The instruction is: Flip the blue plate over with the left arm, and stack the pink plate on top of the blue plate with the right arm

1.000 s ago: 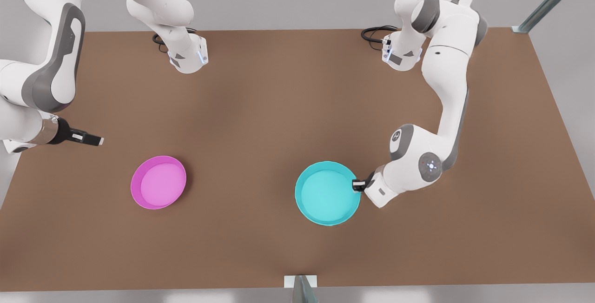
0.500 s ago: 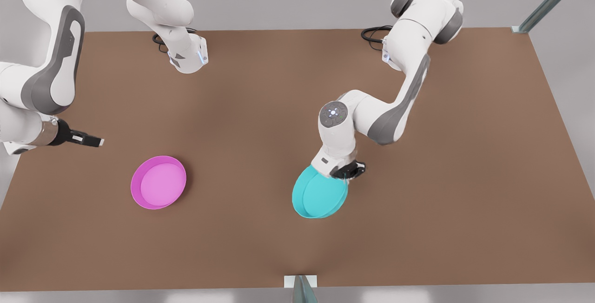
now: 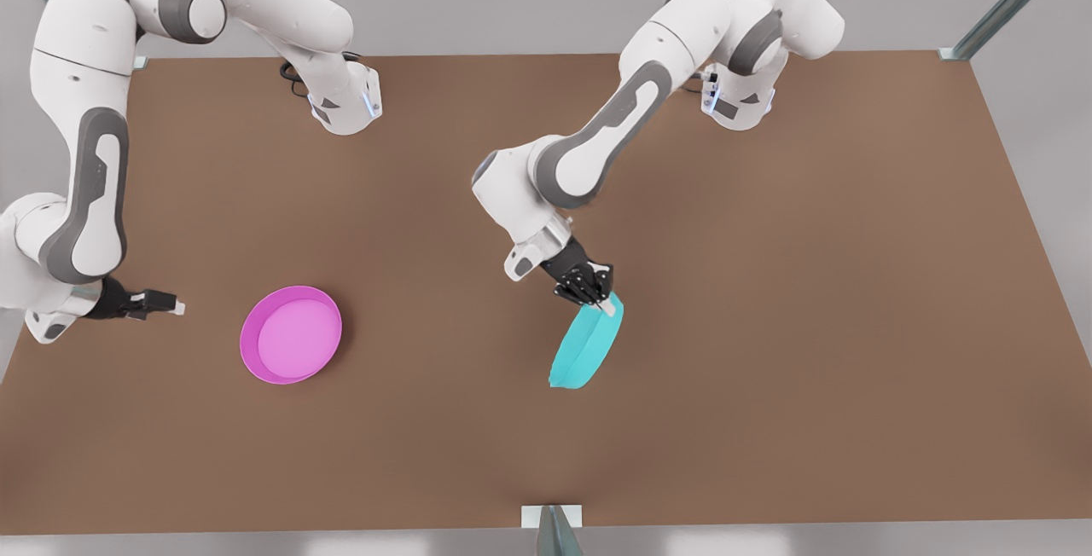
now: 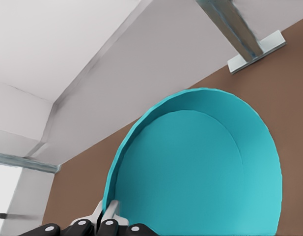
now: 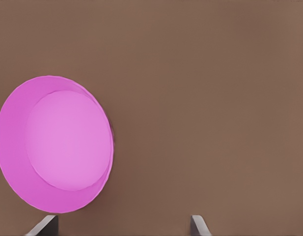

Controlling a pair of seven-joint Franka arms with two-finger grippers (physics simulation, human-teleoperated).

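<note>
While tipped steeply on edge over the desk (image 3: 768, 283) in the front view, blue plate (image 3: 587, 348) pinched at its upper rim by left pincer (image 3: 602, 298), arm reaching down from behind; hollow inside seen from left wrist. Right pincer (image 3: 171, 308) spread wide, holding nothing, low beside flat pink plate (image 3: 291, 334).

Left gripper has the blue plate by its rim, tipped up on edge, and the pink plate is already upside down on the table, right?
Not quite: the pink plate lies right side up, its lighter inside facing up in the front view. The left gripper does hold the blue plate by its rim, tipped up on edge.
</note>
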